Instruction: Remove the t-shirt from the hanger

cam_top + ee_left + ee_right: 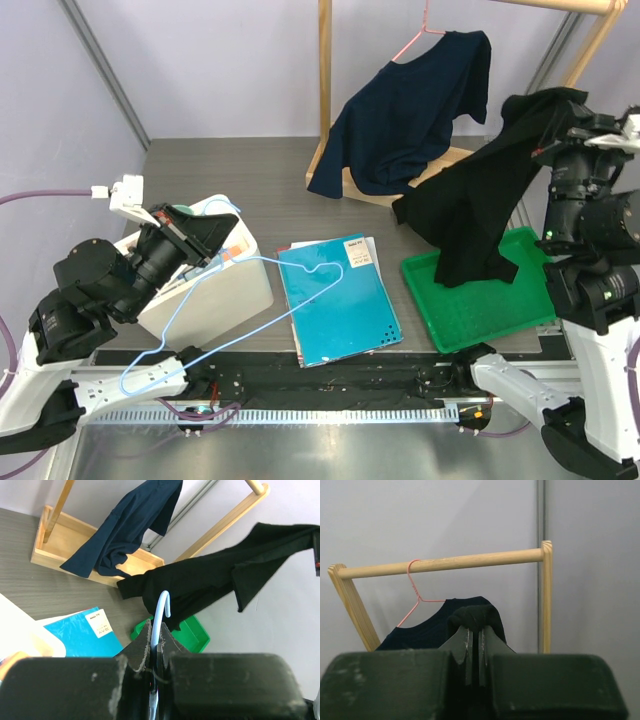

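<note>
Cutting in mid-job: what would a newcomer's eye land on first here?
The black t-shirt draped from the right gripper, hanging over the green tray at right. Next, the bare light-blue hanger pinched in the left gripper, over the white bin at left. Behind, a navy t-shirt hangs on the wooden rack.

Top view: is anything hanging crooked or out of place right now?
Yes. The navy shirt hangs lopsided on the pink hanger. It has slipped toward one end and sags down to the wooden rack's base. Nothing else stands out.

white label (97, 624) on teal booklet (340, 300), txt too small to read
</note>
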`<control>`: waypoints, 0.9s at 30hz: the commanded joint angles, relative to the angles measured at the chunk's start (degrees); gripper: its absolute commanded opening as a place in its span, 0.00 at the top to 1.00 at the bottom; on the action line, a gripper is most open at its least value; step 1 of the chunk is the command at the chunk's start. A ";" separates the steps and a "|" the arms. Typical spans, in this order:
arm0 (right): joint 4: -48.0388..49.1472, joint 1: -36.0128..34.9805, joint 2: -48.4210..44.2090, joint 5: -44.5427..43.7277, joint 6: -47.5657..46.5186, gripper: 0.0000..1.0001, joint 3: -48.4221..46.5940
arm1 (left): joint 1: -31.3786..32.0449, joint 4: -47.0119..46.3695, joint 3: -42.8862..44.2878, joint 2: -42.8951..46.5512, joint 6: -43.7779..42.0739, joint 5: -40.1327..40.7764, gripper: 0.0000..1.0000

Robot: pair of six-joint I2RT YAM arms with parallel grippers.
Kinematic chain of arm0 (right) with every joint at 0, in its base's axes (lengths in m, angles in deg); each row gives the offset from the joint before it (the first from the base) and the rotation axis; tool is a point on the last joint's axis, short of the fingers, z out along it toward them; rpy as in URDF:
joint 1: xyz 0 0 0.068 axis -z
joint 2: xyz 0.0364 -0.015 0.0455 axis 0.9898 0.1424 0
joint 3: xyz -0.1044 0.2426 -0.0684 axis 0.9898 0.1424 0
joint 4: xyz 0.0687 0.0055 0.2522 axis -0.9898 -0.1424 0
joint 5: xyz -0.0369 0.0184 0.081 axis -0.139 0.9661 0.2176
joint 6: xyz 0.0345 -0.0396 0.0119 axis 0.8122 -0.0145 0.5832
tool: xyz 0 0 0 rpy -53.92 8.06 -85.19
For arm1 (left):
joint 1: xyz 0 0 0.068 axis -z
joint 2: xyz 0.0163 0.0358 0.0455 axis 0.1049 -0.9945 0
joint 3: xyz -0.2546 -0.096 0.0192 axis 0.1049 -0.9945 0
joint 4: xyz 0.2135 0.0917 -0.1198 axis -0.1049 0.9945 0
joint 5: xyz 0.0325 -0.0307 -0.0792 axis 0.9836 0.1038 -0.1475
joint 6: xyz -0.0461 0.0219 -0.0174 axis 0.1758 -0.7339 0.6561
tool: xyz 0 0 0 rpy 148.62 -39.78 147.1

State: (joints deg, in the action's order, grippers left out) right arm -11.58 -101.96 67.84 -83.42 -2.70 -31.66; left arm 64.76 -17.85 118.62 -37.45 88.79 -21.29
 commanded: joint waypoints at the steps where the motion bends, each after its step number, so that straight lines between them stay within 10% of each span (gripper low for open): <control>1: 7.92 0.10 -5.09 -6.01 -3.30 0.99 -0.21 | -0.12 -1.70 -0.18 -0.56 0.54 -0.35 1.00; 27: 4.40 0.10 -12.22 -7.60 3.27 0.99 17.80 | -0.12 -3.02 -1.23 -1.00 1.60 -1.85 1.00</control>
State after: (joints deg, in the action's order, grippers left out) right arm -10.95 -101.96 52.82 -93.54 -3.62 -14.92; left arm 64.76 -19.03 117.33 -39.07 89.95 -23.03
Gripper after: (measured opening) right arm 0.049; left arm 0.021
